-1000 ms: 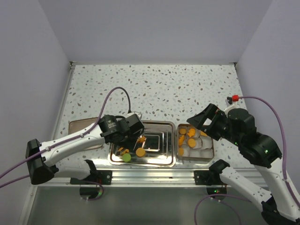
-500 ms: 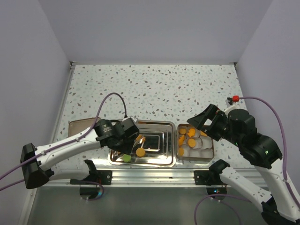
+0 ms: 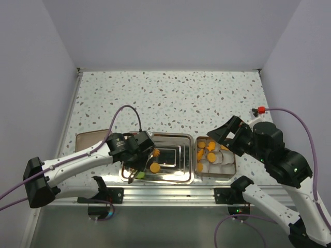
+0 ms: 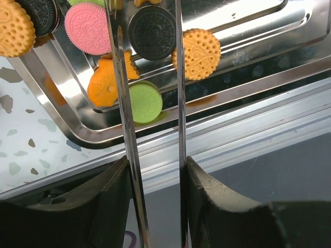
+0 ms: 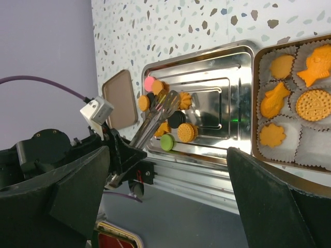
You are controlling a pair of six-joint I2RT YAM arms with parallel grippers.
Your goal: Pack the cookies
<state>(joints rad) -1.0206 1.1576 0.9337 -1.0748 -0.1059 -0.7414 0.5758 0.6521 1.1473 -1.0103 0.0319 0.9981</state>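
Left wrist: left tool point(image 4: 146, 20) spread (blades well apart), black cookie point(image 4: 151, 32) lying between them.

White arms point(image 3: 77, 157), black joints point(image 3: 121, 143), purple cables point(image 3: 126, 106); the left's jaws are long polished metal.
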